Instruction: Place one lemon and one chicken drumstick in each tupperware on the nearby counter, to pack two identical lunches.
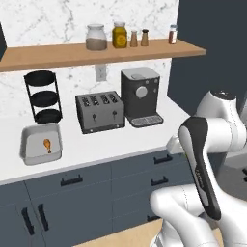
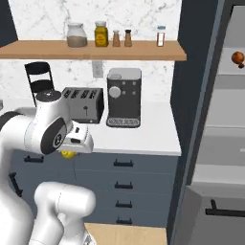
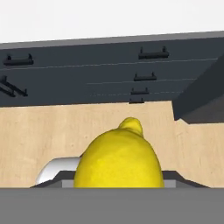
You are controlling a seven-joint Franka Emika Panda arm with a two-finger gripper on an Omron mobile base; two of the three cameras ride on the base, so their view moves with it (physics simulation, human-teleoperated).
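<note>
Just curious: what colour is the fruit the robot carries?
Bright yellow, a lemon; clearest in the hand view.

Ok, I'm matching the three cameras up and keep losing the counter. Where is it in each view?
Left base view: the counter runs across the middle, under the toaster.
Right base view: the counter spans the centre, behind the arm.
Hand view: the counter is the white band along the top, far above the lemon.
Shared landmark: the black drawer handles on the dark cabinets beneath it.

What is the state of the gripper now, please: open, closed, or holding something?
Gripper: closed on a lemon.
</note>
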